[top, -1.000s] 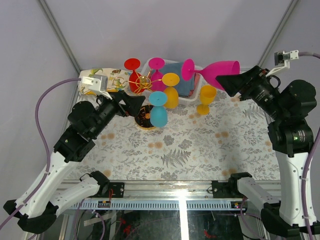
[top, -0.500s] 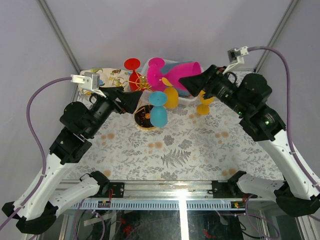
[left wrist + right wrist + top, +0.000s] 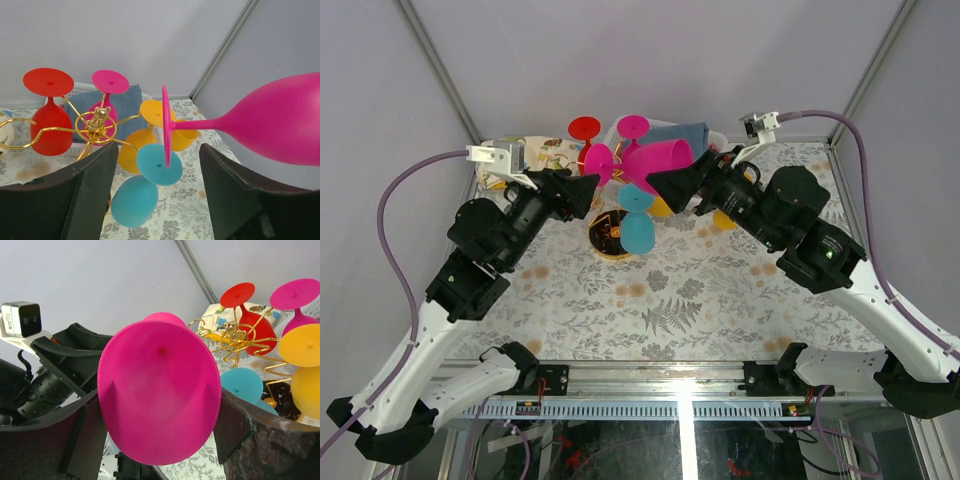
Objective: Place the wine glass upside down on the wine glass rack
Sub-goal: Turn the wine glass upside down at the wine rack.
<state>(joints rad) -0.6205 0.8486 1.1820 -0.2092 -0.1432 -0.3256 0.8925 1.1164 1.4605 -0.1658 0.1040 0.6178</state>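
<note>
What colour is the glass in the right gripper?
Magenta wine glass; best in right wrist view.

Big magenta plastic wine glass [image 3: 160,395] fills the middle of the frame, open mouth pointing straight at the lens, pinched on both sides by the dark fingers [image 3: 82,440]. Behind it on the right, the thin gold wire rack [image 3: 232,340] carries a red glass [image 3: 255,327], a pink glass [image 3: 295,302], a yellow glass [image 3: 305,367] and a teal glass [image 3: 242,385], all feet up. The other black robot arm [image 3: 55,375] sits off to the left.
</note>
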